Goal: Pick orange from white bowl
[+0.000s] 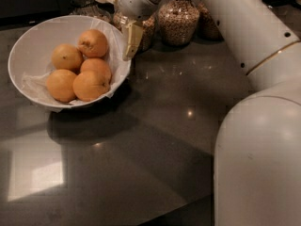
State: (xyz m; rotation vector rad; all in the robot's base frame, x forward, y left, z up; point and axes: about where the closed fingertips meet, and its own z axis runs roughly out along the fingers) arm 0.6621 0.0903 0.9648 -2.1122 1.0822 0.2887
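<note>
1. The white bowl (21, 46) sits at about 10 o'clock on the dark grey countertop (155, 131). It is wide, round and smooth, and it is lined with crinkled white paper (35, 83).
2. Five oranges are piled inside the bowl. The orange (93, 42) of the task lies at about 1 o'clock in the bowl, at the back of the pile.
3. This fruit is round with dimpled skin. A brownish, smudged stem scar shows on its left face, turned toward 9 o'clock.
4. It touches the neighbouring orange (67, 56) at its 8 o'clock and rests against another orange (96, 67) at its 6 o'clock. Two more oranges lie in front at the bowl's 6 o'clock.
5. The gripper (131, 40) hangs tilted, pointing slantwise down, just beside the bowl's rim at the bowl's 2 o'clock, outside the bowl and apart from the fruit. How wide it stands cannot be told from this view.
6. The white robot arm (244, 32) runs from the gripper toward 4 o'clock and fills the right edge.
7. Glass jars of grains (178, 18) stand at 12 o'clock, behind the gripper.
</note>
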